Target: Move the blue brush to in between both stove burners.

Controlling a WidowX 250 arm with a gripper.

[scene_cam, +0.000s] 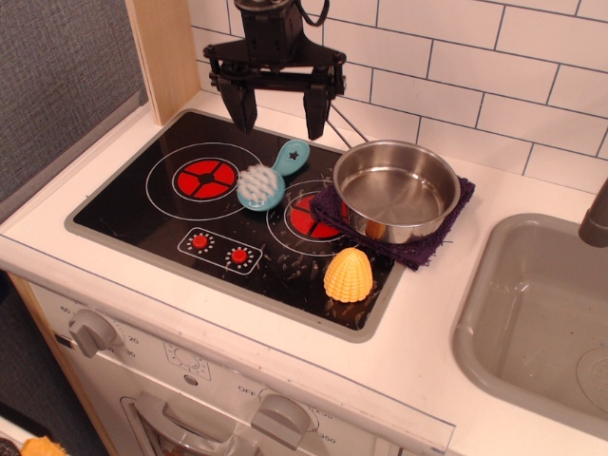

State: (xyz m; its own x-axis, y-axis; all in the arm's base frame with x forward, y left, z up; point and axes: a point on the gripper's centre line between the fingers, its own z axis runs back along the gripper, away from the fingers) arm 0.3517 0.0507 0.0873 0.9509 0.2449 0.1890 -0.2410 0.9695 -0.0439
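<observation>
A: Brush [266,180] flat on cooktop [133,204], bristles up, between the two burners [206,178], handle angled far-right.

B: Gripper [280,114]?

A: Above and beyond it, jaws spread, holding nothing. Pan [396,190] on purple cloth [446,228] right; yellow toy [349,275] near.

White subway-tile wall [494,66] behind white counter [418,361]; wooden upright panel [163,47] at left; grey textured wall [57,85] beyond; grey sink [532,313] at right.

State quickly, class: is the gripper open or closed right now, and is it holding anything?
Gripper: open, holding nothing; it hangs above the blue brush, which lies on the cooktop between the burners.
</observation>
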